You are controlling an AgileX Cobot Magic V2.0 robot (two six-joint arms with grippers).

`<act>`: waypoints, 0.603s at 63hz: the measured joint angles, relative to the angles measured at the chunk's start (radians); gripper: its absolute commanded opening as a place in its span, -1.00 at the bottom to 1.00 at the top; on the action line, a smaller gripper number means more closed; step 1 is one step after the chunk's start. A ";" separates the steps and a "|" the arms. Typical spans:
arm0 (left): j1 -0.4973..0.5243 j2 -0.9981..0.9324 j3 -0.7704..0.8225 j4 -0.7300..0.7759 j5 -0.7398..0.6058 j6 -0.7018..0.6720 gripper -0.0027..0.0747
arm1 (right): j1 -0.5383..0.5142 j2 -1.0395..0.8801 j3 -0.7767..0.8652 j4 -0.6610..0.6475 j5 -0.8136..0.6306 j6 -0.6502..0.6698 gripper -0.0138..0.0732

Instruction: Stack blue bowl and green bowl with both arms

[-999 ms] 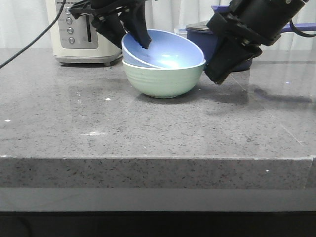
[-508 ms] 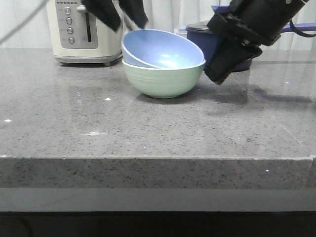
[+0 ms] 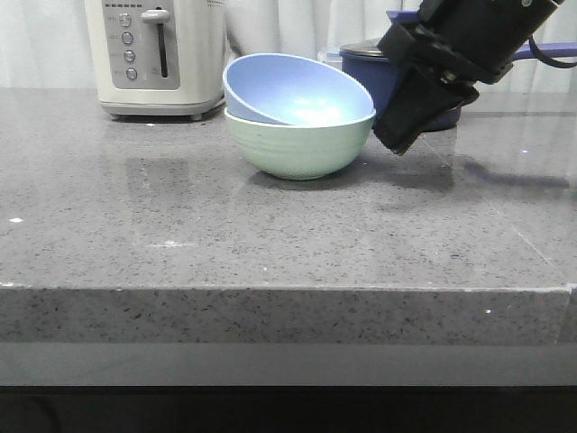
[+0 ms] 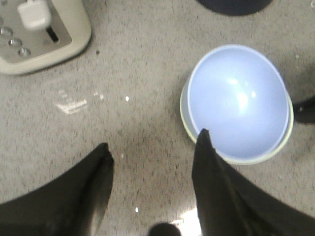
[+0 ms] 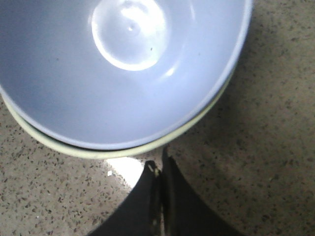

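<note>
Blue bowl point(image 3: 302, 88) sitting tilted inside green bowl point(image 3: 297, 146), front-right of toaster point(image 3: 153, 56). L claw point(image 4: 152, 189) spread, empty; R claw point(image 5: 158, 196) pinched shut, empty. Nudge rim level w/ R, gently.

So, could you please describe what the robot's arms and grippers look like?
Both are black. The right gripper is a blocky matte housing tapering to slim dark fingers, with a dark cable near its top. The left gripper shows two broad, pointed black fingers. No markings are visible.

Kitchen: granite counter point(image 3: 270, 234), toaster point(image 3: 158, 54), saucepan point(image 3: 379, 68).
</note>
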 measured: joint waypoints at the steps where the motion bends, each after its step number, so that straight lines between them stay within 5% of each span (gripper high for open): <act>1: 0.000 -0.006 0.009 0.000 -0.005 -0.002 0.02 | 0.000 0.000 0.000 0.000 0.000 0.000 -0.83; 38: 0.000 -0.557 0.674 0.010 -0.179 -0.014 0.02 | 0.000 0.000 0.000 -0.001 0.012 0.001 -0.83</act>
